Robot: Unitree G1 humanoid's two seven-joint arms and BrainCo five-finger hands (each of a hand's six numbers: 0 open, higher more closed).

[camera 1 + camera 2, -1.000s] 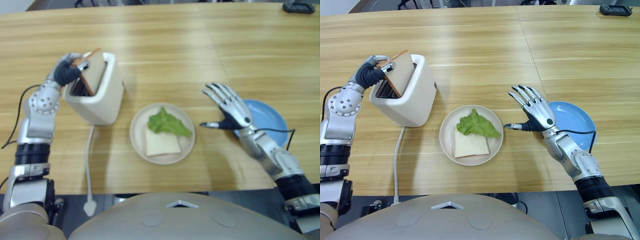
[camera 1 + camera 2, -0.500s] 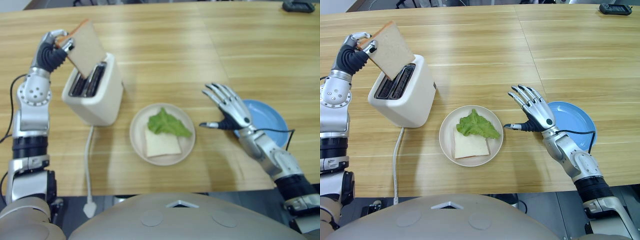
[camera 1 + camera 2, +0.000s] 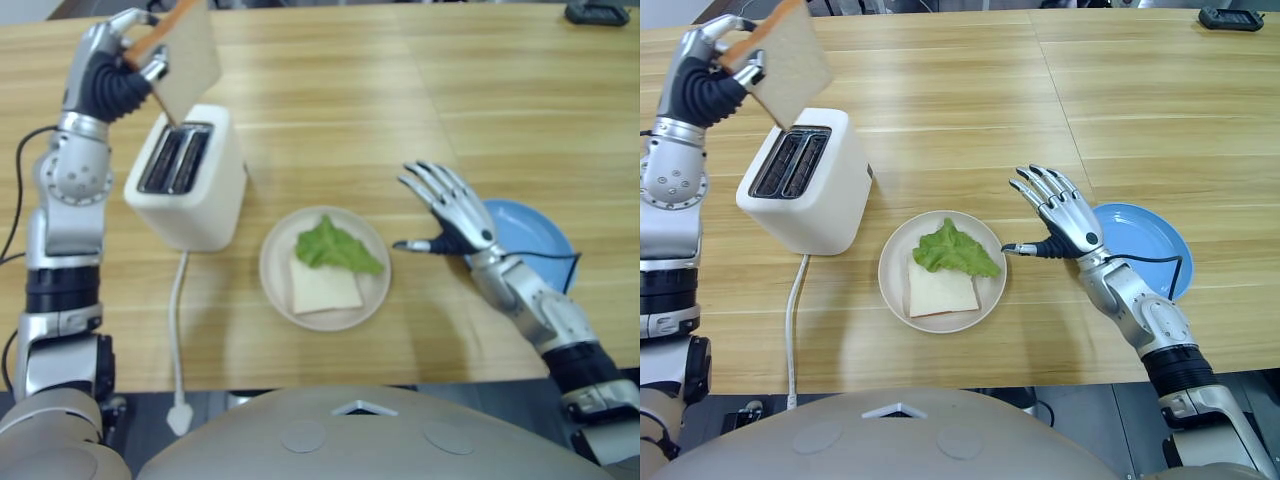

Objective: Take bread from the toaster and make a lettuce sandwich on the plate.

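Tan bread slice [image 3: 790, 65] is pinched by left hand [image 3: 705, 88] above toaster [image 3: 810, 205]; right hand [image 3: 1065, 222] splayed.

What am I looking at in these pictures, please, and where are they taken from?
This is a humanoid robot with two arms ending in fingered hands. Both pictures come from a stereo camera in its head, looking down at a wooden table, so they show one scene from slightly different spots. Its left hand holds a bread slice in the air above a white toaster. A plate carries a second slice with lettuce partly over it. The right hand is open, beside a blue plate.
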